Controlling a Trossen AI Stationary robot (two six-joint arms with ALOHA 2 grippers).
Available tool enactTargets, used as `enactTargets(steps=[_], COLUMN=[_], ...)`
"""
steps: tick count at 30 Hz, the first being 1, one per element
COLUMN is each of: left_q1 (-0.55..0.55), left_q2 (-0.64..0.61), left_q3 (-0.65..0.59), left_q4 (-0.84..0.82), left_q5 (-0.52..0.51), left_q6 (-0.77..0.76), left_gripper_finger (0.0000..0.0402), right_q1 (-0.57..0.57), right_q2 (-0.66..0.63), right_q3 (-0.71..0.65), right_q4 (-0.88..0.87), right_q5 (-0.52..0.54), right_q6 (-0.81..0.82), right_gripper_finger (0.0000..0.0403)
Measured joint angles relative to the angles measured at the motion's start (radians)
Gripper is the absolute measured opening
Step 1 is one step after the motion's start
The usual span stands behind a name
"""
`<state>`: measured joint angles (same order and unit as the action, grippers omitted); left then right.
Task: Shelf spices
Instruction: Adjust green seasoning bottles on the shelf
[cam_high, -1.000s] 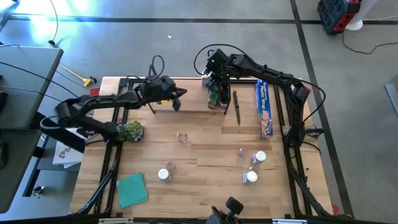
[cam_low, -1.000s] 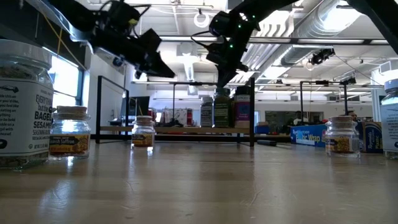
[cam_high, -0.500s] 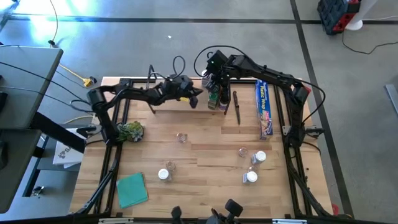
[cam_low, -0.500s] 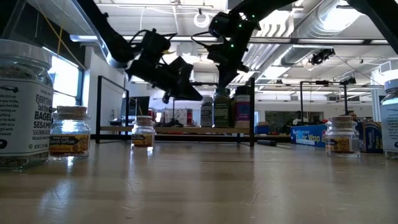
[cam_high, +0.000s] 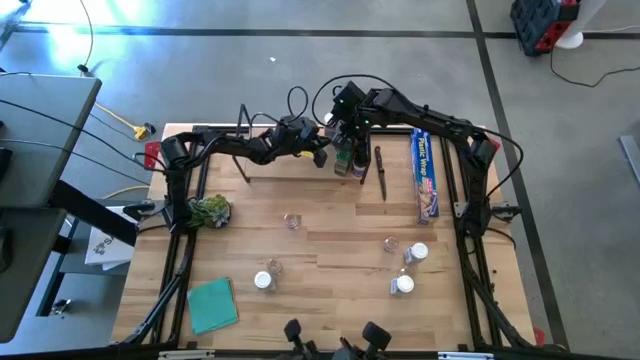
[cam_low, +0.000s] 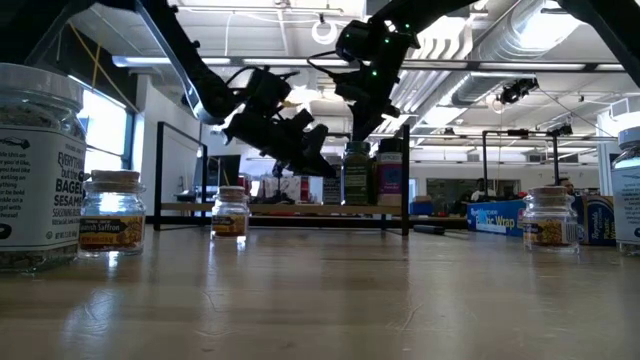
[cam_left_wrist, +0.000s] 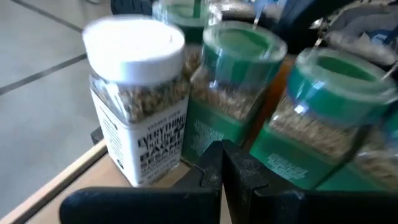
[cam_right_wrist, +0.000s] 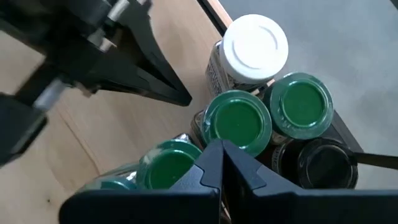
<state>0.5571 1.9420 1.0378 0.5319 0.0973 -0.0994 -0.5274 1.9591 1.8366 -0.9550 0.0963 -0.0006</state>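
The shelf (cam_high: 285, 166), a light board with black wire ends, lies at the table's far side. Several spices (cam_high: 350, 158) stand on its right end, with green, dark and white lids. My left gripper (cam_left_wrist: 222, 155) is shut and reaches nearly level from the left. Its tips are at the foot of a green-lidded jar (cam_left_wrist: 239, 87), beside the white-lidded jar (cam_left_wrist: 137, 93). My right gripper (cam_right_wrist: 222, 152) is shut and points down just over the green lids (cam_right_wrist: 237, 121). More spices (cam_high: 403, 284) stand loose on the table's near half. My left gripper's shut fingertips (cam_right_wrist: 185, 99) stand right at the lower side of a green-lidded jar (cam_left_wrist: 217, 134), coming from the table's left. Whether they touch it, I cannot tell. My right gripper hangs close over the lids, and I cannot tell whether it touches one.
A long blue wrap box (cam_high: 425, 175) lies right of the shelf. A green leafy bunch (cam_high: 210, 210) sits at the left edge and a teal pad (cam_high: 212, 303) at the near left. Loose jars (cam_high: 291, 220) (cam_high: 265, 280) (cam_high: 417, 253) dot the middle.
My left gripper, still shut, has gone down and toward the table's right along the shelf, up to the group of jars. The jars have stayed where they were.
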Motion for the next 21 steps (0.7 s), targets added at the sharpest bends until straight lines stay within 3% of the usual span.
enactTargets(steps=[21], left_q1=[0.007], left_q2=[0.028], left_q3=[0.014], left_q4=[0.052], left_q5=[-0.014], left_q6=[0.059], left_gripper_finger=[0.0000], right_q1=[0.002], right_q2=[0.000], right_q3=[0.000], right_q4=[-0.018], right_q5=[0.033], right_q6=[0.027], right_gripper_finger=[0.0000])
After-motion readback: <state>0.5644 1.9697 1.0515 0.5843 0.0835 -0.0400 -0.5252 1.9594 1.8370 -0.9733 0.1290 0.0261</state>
